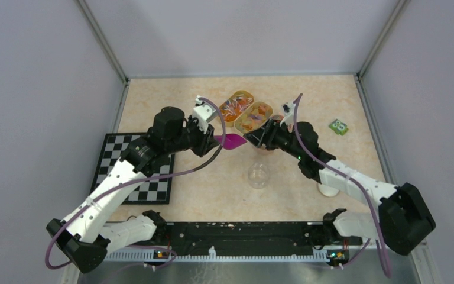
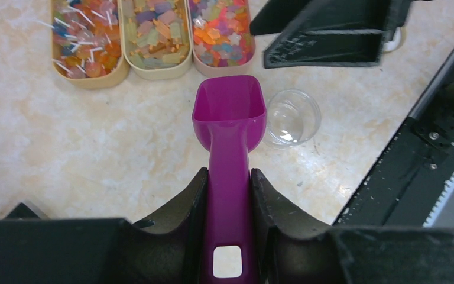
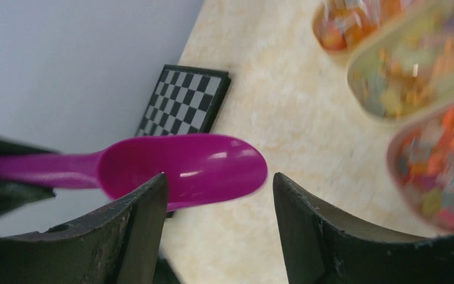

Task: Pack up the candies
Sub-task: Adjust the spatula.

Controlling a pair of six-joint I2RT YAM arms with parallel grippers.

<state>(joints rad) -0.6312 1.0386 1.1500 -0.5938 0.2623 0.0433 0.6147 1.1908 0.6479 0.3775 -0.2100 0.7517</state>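
The candies (image 2: 155, 32) fill three oval beige trays (image 1: 236, 106) at the back of the table; in the right wrist view the candies (image 3: 411, 77) look blurred. My left gripper (image 2: 229, 171) is shut on the handle of a purple scoop (image 2: 230, 106), which is level and holds nothing. From above, the scoop (image 1: 232, 141) points right, between the left gripper (image 1: 213, 139) and the right gripper (image 1: 251, 137). The right gripper (image 3: 219, 177) is open, its fingers just short of the scoop's bowl (image 3: 183, 168) and holding nothing.
A clear plastic cup (image 1: 259, 175) stands upright in front of the trays, also visible as the cup (image 2: 292, 115) right of the scoop. A chessboard (image 1: 133, 168) lies at the left. A white disc (image 1: 327, 188) and a small green object (image 1: 339, 126) sit at the right.
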